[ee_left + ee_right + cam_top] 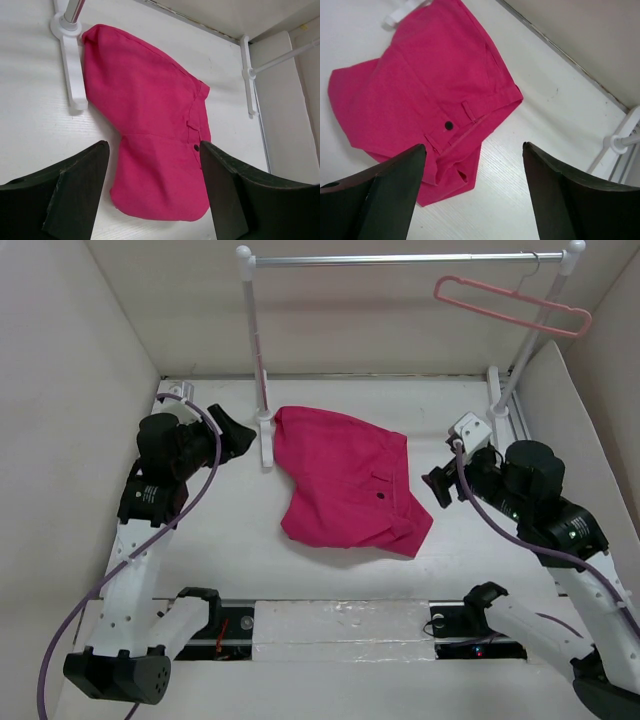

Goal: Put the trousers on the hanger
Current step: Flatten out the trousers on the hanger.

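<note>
trousers (345,490): folded, flat on table (225,540). hanger (510,302): hooked on rail (400,258). left gripper (154,147) and right gripper (474,146): jaws wide apart, empty, flanking trousers.

Left claw (152,148) agape, right claw (473,146) likewise; arms raised (elbows bent)

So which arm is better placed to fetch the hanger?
Probably right: the hanger hangs at the rail's right end, on the right hand's side; the left hand sits beyond the trousers, by the left post.

No readable text, labels, brands or numbers — none on any surface
</note>
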